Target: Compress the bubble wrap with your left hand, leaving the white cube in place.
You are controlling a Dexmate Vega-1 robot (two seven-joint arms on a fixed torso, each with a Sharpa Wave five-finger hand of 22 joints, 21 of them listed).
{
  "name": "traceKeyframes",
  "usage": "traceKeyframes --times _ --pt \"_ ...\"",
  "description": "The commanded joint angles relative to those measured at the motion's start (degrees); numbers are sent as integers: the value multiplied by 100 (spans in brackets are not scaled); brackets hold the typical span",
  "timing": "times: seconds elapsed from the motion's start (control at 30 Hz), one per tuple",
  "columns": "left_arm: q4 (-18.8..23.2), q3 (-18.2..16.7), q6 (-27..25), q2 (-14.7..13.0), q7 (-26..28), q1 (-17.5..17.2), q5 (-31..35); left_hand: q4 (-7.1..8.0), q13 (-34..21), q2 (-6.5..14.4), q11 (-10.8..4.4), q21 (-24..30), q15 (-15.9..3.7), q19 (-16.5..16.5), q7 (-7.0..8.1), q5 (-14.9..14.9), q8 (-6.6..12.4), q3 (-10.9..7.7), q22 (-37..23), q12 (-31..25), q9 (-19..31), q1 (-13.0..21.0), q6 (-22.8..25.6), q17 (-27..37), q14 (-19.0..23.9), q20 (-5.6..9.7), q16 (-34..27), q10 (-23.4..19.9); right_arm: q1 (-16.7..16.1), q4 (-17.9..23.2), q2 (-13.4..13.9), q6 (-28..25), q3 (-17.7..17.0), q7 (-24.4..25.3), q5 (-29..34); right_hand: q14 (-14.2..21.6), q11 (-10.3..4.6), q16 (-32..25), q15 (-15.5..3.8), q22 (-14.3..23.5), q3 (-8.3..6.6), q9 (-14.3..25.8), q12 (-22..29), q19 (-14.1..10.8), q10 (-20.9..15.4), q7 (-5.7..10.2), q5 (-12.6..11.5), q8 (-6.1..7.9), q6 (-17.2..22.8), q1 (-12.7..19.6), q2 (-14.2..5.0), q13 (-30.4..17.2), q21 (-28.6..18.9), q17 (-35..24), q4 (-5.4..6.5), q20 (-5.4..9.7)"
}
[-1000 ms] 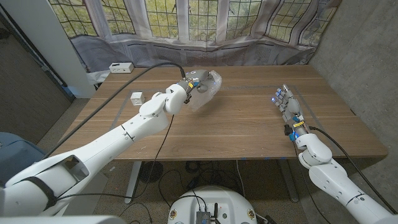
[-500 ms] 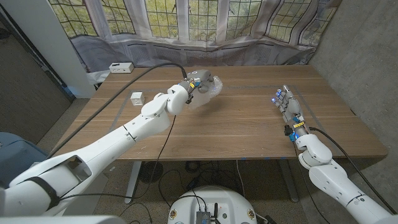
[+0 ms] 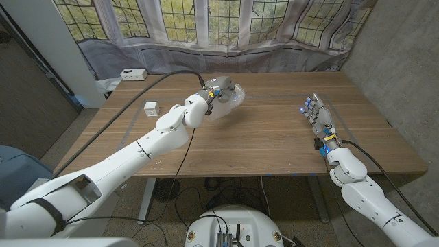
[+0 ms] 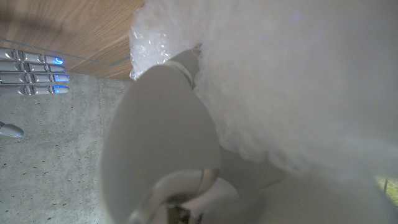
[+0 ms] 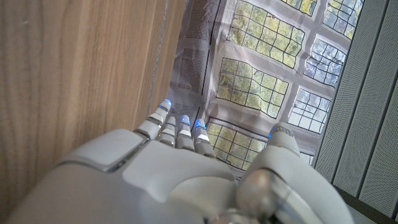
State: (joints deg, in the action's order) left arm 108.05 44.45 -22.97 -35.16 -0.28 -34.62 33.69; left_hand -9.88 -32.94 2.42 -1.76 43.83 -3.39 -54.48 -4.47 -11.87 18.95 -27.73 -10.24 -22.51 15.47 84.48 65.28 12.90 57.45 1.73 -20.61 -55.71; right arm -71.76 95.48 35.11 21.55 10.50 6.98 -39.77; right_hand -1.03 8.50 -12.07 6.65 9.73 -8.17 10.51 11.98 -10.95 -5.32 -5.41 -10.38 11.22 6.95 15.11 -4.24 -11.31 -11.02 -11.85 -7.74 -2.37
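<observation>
**Head view: left hand on the bubble wrap at the far side of the table**

Leaded windows with a grey curtain (image 3: 226, 51) beneath them stand behind the wooden table (image 3: 260, 140); a rough grey wall rises on the robot's right. Far across the boards, left of middle, the left hand (image 3: 214, 92) grips the bubble wrap (image 3: 230, 98) — the crumpled clear wad bulges out past its fingers. The right hand (image 3: 317, 116) waits near the right edge, fingers straight and apart, holding nothing. A white socket box (image 3: 133, 74) sits at the far-left corner. The white cube (image 3: 151, 107) stands apart — well left of the wrap.
</observation>
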Motion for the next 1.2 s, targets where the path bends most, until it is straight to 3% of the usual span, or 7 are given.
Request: traceKeyframes --times 0.03,0.1,0.3,0.5,0.53,0.67,1.2 --pt "35 147 -105 -70 -286 119 59 43 -66 172 -47 -25 -581 -295 162 -37 -156 -14 20 86 -36 87 -234 17 368 456 97 164 -19 16 21 -24 -8 -19 -13 45 30 9 24 22 -32 34 -8 -26 -25 -4 14 3 64 78 -10 -18 -17 -36 12 -14" --pt "12 176 -72 -86 -405 171 33 78 -24 225 -60 -20 -585 -261 246 -54 -198 -26 23 141 -20 35 -339 28 316 429 122 157 -17 11 32 -23 -6 -27 1 49 31 7 28 22 -31 34 -8 -27 -26 -3 14 2 60 77 -9 -18 -17 -36 13 -15" --pt "-19 170 -55 -72 -362 156 17 166 120 321 -79 -82 -471 42 274 -105 -312 -43 29 417 143 -247 -792 21 -27 258 309 352 -19 20 22 -51 -11 -16 -35 48 27 8 28 22 -32 34 -11 -32 -21 -7 14 3 64 79 -7 -18 -19 -36 11 -14" --pt "-23 201 -58 -90 -427 185 51 269 188 337 60 -207 -269 527 176 -105 -555 9 24 706 178 -712 -1293 -18 -503 -23 569 743 -17 8 27 -43 -9 -29 -28 43 26 11 27 22 -34 34 -10 -33 -26 -7 14 3 65 82 -8 -18 -20 -35 10 -12" --pt "-22 204 -60 -94 -461 194 43 351 185 321 47 -218 -235 563 175 -88 -574 63 26 716 174 -891 -1317 -22 -563 -37 600 741 -21 19 26 -58 -13 -26 -47 41 28 12 24 22 -35 34 -10 -32 -26 -7 14 2 64 83 -9 -18 -19 -35 10 -12" --pt "-20 221 -75 -101 -495 204 65 417 167 263 56 -317 -74 797 142 -68 -657 131 38 775 162 -1197 -1478 -56 -878 -156 756 818 -23 9 30 -34 -17 -37 -32 43 30 10 23 21 -36 34 -10 -32 -29 -3 14 0 58 84 -11 -19 -19 -35 10 -13" --pt "16 254 -100 -145 -600 214 177 587 336 185 120 -715 204 1487 109 -59 -825 301 45 1090 71 -2023 -2097 -95 -1627 -408 976 1329 -47 22 45 -33 -39 -44 -45 47 26 9 25 21 -38 34 -11 -35 -29 -5 15 1 63 86 -10 -19 -20 -36 10 -12"
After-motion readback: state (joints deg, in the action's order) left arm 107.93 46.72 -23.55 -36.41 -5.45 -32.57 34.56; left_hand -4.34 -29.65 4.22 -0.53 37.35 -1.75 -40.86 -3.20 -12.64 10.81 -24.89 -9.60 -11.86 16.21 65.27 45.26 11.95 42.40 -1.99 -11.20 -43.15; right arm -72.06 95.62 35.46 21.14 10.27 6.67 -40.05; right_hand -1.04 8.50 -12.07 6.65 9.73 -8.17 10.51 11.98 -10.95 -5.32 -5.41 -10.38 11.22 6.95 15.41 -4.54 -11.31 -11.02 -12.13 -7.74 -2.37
